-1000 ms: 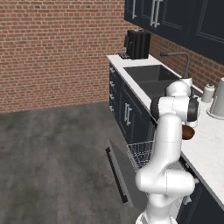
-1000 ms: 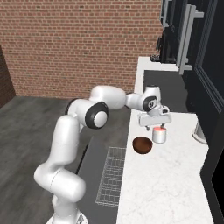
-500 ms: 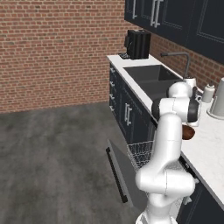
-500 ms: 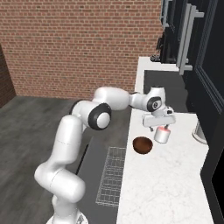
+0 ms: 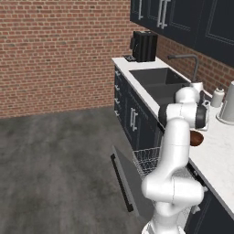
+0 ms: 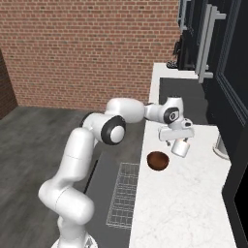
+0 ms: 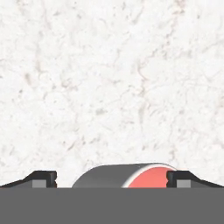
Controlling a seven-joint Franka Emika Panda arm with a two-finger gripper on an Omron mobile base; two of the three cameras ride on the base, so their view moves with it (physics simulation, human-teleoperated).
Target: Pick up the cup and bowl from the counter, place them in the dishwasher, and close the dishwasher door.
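Over the long white marble desk (image 6: 184,203), the robot's claw (image 7: 111,178) hangs spread wide, one finger either side of the small white cup with its pinkish-red inside (image 7: 127,176); whether they touch it I cannot tell. Just beside it sits the glossy dark reddish-brown round bowl (image 6: 158,161). Below the desk edge, the dishwasher's grey drop-down door (image 5: 123,180) lies open, pale wire rack (image 6: 122,201) showing. A good grasp likely means centring on the cup, lowering fully, then squeezing evenly.

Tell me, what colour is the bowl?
Dark reddish-brown bowl, best in the right base view.
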